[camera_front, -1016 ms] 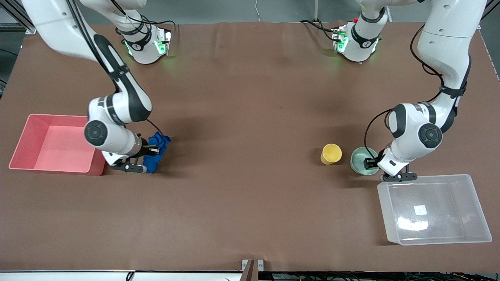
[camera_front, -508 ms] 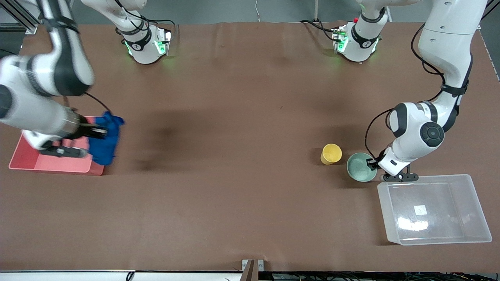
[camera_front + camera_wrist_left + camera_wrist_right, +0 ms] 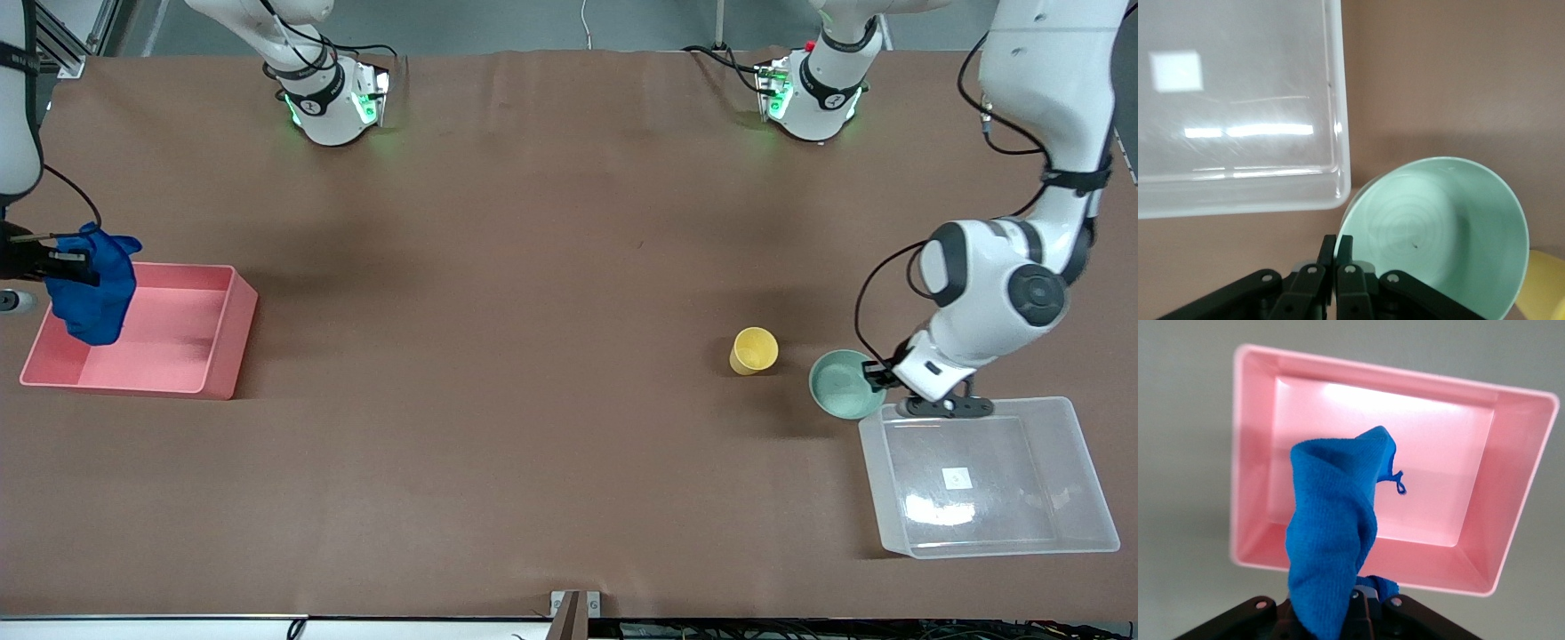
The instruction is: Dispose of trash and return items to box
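The blue cloth wad, the trash [image 3: 93, 289] [image 3: 1331, 540], hangs in the air over the pink bin [image 3: 233, 331] [image 3: 1511, 487], with my right gripper [image 3: 67, 264] [image 3: 1358, 597] shut on it. My left gripper [image 3: 880, 375] [image 3: 1336, 243] is shut on the rim of the mint-green bowl [image 3: 840, 384] [image 3: 1438, 227]. It holds the bowl tilted, well above the table beside a corner of the clear box [image 3: 1005, 444] [image 3: 1238, 80]. The yellow cup [image 3: 754, 349] [image 3: 1545, 287] stands upright on the table next to the bowl.
The pink bin sits at the right arm's end of the table and the clear box at the left arm's end, with its white sticker [image 3: 956, 477] on the bottom. Brown table [image 3: 533, 356] stretches between them. Both arm bases stand at the table's back edge.
My right gripper lifted the blue cloth off the table beside the pink bin and carried it over the bin. My left gripper shut on the bowl's rim and moved it toward the clear box.
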Robot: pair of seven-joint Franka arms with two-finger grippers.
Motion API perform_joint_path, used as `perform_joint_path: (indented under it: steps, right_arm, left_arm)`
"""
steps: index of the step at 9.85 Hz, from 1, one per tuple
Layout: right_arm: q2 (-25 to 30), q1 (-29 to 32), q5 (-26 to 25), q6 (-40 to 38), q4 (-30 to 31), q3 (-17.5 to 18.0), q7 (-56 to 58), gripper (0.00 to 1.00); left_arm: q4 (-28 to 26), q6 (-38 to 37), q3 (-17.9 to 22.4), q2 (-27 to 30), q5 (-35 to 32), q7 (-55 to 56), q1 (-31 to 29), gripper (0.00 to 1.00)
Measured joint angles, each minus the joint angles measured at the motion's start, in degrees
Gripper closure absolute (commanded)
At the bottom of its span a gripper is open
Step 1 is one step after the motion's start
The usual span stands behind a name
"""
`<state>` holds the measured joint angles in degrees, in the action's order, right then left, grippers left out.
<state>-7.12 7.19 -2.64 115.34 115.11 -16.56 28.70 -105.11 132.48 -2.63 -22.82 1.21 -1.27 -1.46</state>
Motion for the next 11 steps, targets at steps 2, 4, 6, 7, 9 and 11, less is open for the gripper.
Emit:
perform_joint_path:
  steps: [2, 4, 6, 7, 9, 11]
  right_arm:
    - [-5.65, 0.01, -0.04, 8.14, 3.39, -0.09, 1.4, 0.93]
    - [-11.24, -0.01, -0.03, 18.1, 5.73, 0.01, 1.84, 0.51]
    - [-13.66, -0.04, -0.03, 23.8, 7.78, 0.09, 2.02, 0.0]
    - [-13.91, -0.1, -0.03, 24.15, 7.75, 0.17, 2.05, 0.0]
    - [-12.97, -0.32, 0.01, 23.73, 7.18, 0.25, 2.01, 0.0]
    - [-7.76, -0.48, 0.78, 16.99, 4.8, 0.36, -1.28, 0.0]
  left_arm:
    - [10.97, -7.71, 0.09, -0.63, -0.19, -2.74, -1.78, 1.0]
    - [19.46, -9.3, 0.25, -6.44, -0.19, -8.25, -4.53, 1.0]
    - [27.85, -9.23, 0.27, -15.18, -0.19, -11.6, -5.98, 1.0]
    - [31.29, -9.19, 0.48, -18.72, -0.19, -12.61, -5.95, 1.0]
    - [35.82, -8.02, 2.56, -24.14, -0.19, -14.82, -5.91, 1.0]
    - [37.5, -5.05, 3.91, -27.73, -0.19, -15.39, -6.26, 1.0]
